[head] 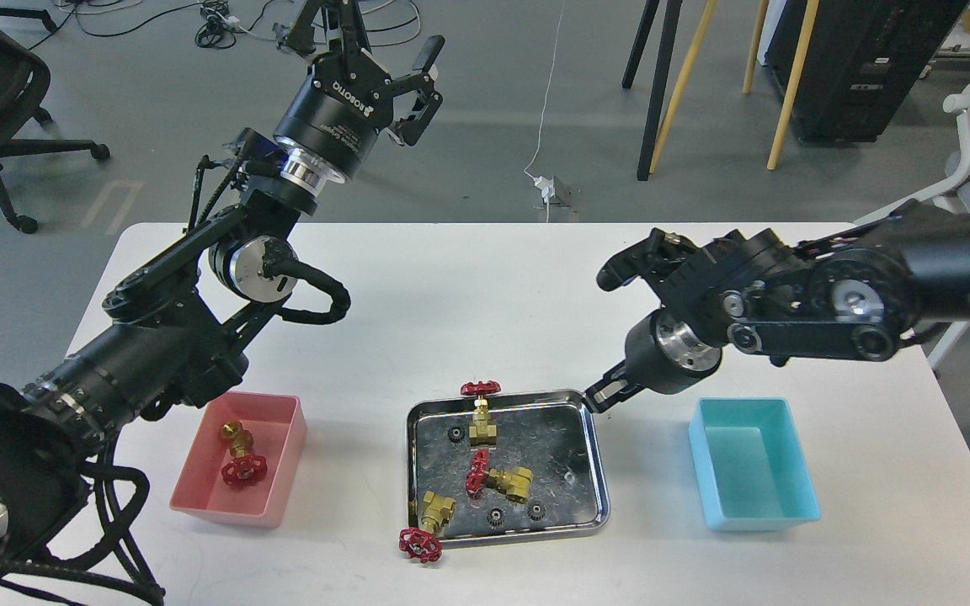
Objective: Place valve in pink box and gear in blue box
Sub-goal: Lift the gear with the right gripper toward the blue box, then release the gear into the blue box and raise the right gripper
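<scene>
The steel tray (600,471) at the table's middle holds three valves, one at the back (481,427), one in the middle (508,481) and one at the front (434,507) with its red wheel over the rim. Three black gears lie in the tray, at the back left (455,433) and near the front (495,515) (537,509). The pink box (281,471) at the left holds one valve (240,465). The blue box (754,515) at the right is empty. My right gripper (603,396) hangs above the tray's back right corner; its dark fingers look close together. My left gripper (388,46) is open and empty, raised beyond the table's far left.
The table's back edge runs behind both arms. On the floor beyond it are chair legs, an easel's legs (662,84) and cables. My left arm's elbow (253,265) hangs over the table's left side, above the pink box.
</scene>
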